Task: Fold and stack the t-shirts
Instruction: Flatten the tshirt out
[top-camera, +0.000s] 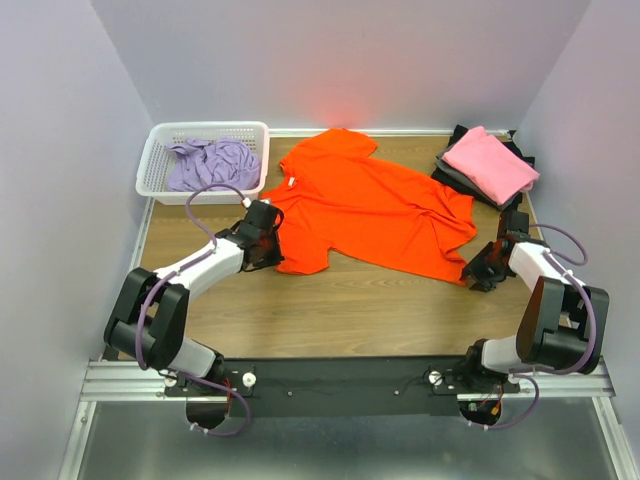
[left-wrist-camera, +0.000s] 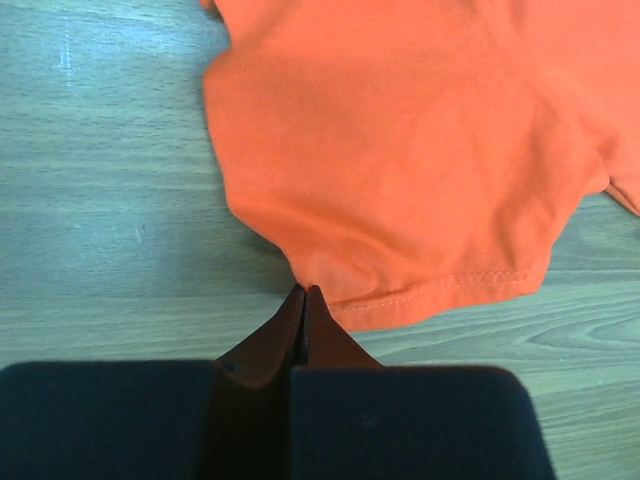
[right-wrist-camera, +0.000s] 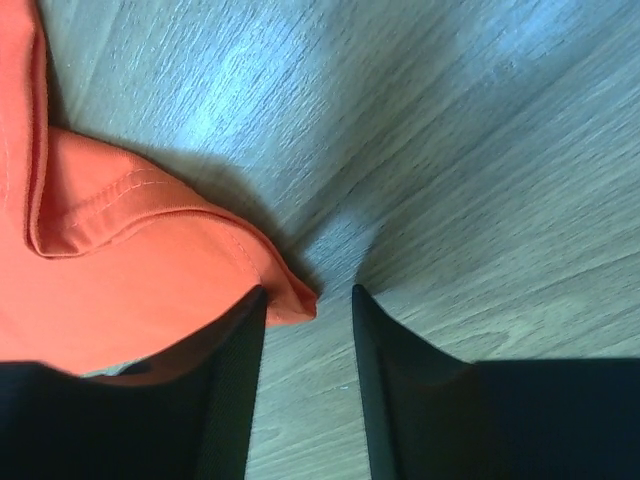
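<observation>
One orange t-shirt (top-camera: 380, 205) lies spread mid-frame on the desk (top-camera: 350, 310), its long axis running from the collar at left-centre to the hem at lower right. The left fingers (left-wrist-camera: 275, 345) are pressed together at the lower sleeve's edge; whether they have caught cloth I cannot tell. The right fingers (right-wrist-camera: 235, 370) stand half apart astride the hem corner, gripping nothing. The step looks like seizing edges for the first fold; next, the right pair must pinch.
</observation>
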